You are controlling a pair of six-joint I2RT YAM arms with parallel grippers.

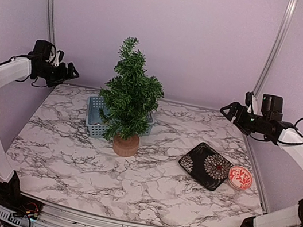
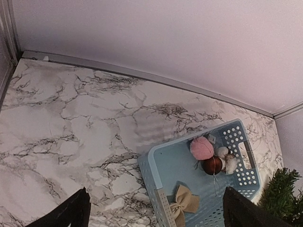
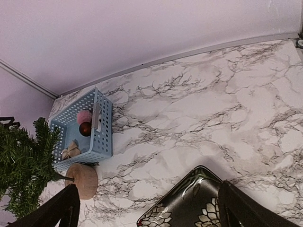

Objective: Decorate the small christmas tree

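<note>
tree: the small christmas tree [image 1: 130, 95] stands mid table [image 1: 145, 188], just in front of the blue basket [image 1: 93, 118]; bare | toys: pink ball [image 2: 202, 148], red ball [image 2: 213, 165], bow [image 2: 183, 201] in basket | left gripper [image 1: 70, 72] wide, empty; right gripper [image 1: 229, 110] wide, empty | left: all the hanging

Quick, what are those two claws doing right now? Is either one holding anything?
Left gripper: open, holding nothing.
Right gripper: open, holding nothing.
</note>
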